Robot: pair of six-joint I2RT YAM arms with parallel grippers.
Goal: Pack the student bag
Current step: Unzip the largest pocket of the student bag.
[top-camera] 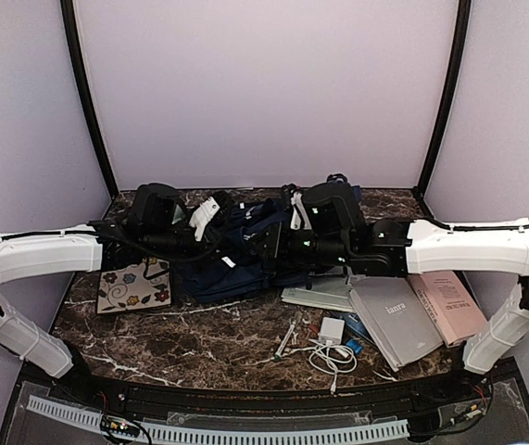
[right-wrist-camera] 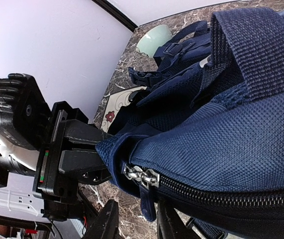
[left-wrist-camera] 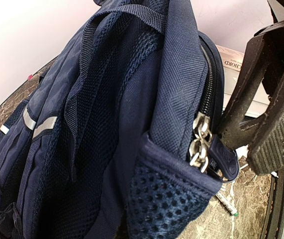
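The student bag (top-camera: 236,255), a navy backpack, lies at the back middle of the table between both arms. It fills the left wrist view (left-wrist-camera: 107,124) and the right wrist view (right-wrist-camera: 231,129). My left gripper (right-wrist-camera: 94,149) is shut on the bag's corner by the mesh side pocket (left-wrist-camera: 171,199); its own fingers are hidden by fabric in the left wrist view. My right gripper (right-wrist-camera: 137,221) is open, one finger on each side of the hanging navy zipper pull (right-wrist-camera: 149,201). The two metal sliders (right-wrist-camera: 141,177) sit together at the end of the closed zipper.
A floral pouch (top-camera: 134,286) lies left of the bag. A grey book (top-camera: 394,320), a pink book (top-camera: 449,306), a white charger with cable (top-camera: 332,338) and a pen (top-camera: 285,341) lie at front right. A pale green cup (right-wrist-camera: 154,39) stands behind the bag.
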